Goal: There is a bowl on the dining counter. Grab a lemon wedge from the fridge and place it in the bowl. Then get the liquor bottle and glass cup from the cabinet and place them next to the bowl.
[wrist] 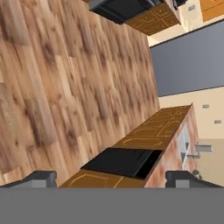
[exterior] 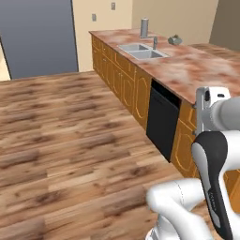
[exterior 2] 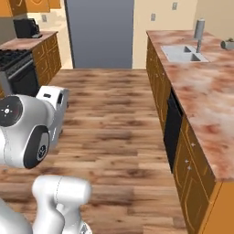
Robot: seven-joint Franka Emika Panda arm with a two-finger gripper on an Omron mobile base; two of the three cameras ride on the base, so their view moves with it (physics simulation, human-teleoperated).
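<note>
My gripper (wrist: 112, 179) is open, its two dark fingertips (wrist: 42, 178) standing wide apart with nothing between them. The hand looks across the wooden floor toward a dishwasher front (wrist: 122, 161) under the long counter. A tall grey panel stands at the far end of the room (exterior 2: 99, 32). It also appears in the hand view as the grey panel (wrist: 192, 61). A small grey-green object (exterior: 175, 40) sits on the counter past the sink; I cannot tell what it is.
A long brown-marbled counter (exterior: 187, 65) with a sink (exterior: 140, 50), a faucet and orange cabinets runs along the right. The black dishwasher (exterior: 161, 119) is set into it. A stove (exterior 2: 16, 68) and a coffee machine (exterior 2: 26, 27) stand at the left. Wooden floor (exterior: 70, 131) lies open between.
</note>
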